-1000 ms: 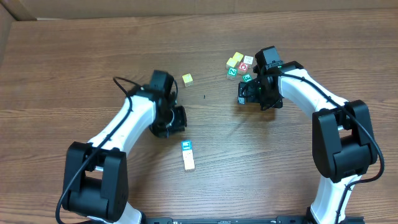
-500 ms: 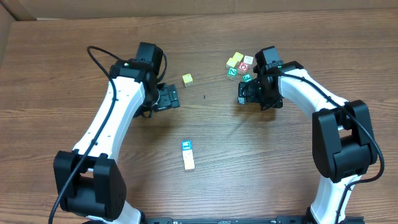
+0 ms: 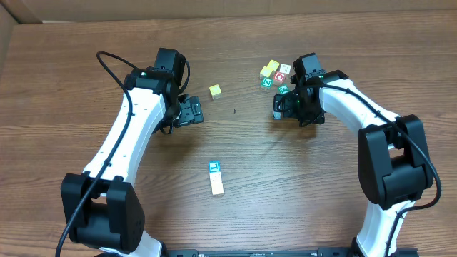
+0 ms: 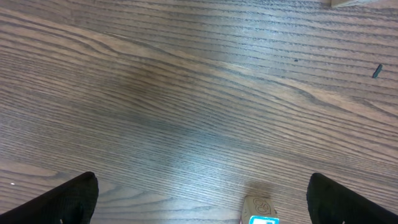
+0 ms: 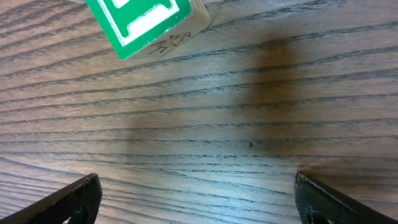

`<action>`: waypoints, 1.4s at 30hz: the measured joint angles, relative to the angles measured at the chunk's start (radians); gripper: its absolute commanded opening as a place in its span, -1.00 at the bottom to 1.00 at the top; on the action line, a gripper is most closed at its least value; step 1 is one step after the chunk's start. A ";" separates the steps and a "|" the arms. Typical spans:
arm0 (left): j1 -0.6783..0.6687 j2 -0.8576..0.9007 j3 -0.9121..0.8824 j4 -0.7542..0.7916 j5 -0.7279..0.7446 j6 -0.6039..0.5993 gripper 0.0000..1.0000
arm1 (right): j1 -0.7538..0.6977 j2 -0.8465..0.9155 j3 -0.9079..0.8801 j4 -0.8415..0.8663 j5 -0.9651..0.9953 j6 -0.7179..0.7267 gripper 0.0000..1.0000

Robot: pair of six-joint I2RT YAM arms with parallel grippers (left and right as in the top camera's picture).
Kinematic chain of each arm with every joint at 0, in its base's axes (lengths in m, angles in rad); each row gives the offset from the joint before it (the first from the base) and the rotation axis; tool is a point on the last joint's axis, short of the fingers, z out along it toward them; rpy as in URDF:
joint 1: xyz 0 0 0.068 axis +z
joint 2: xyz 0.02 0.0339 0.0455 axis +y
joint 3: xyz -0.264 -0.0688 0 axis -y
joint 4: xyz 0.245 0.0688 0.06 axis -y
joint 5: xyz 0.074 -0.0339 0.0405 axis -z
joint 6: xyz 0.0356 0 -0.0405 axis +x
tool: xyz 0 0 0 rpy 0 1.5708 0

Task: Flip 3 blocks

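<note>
Three blocks lie apart on the wood table. The pale yellow block [image 3: 215, 91] sits at the back. The blue block [image 3: 213, 167] and the cream-white block [image 3: 216, 186] lie end to end near the middle front. My left gripper [image 3: 190, 112] hovers open, left of the pale yellow block and holding nothing. In the left wrist view the left gripper [image 4: 205, 198] shows wide-apart fingertips, with the blue block [image 4: 261, 214] at the bottom edge. My right gripper [image 3: 280, 107] is open over bare wood. The right gripper [image 5: 199, 199] holds nothing.
A cluster of small cubes [image 3: 275, 73], some green-marked and one red-marked, sits just behind the right gripper. One green-marked cube [image 5: 146, 22] fills the top of the right wrist view. A small dark speck [image 3: 235, 111] lies between the arms.
My left arm has swung from near the table's middle toward the back left, away from the blue and cream-white blocks. The right arm and all blocks have stayed put.
</note>
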 measured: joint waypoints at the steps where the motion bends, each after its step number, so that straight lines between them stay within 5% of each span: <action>1: 0.000 0.000 0.000 0.000 0.000 0.000 0.99 | 0.000 0.000 0.000 0.000 0.000 0.000 1.00; 22: 0.000 0.000 0.000 0.000 0.000 0.000 0.99 | 0.007 -0.024 -0.004 -0.001 0.000 0.000 1.00; 42: 0.000 0.000 0.000 0.001 -0.003 0.000 0.99 | 0.026 -0.830 -0.008 -0.003 -0.003 0.000 1.00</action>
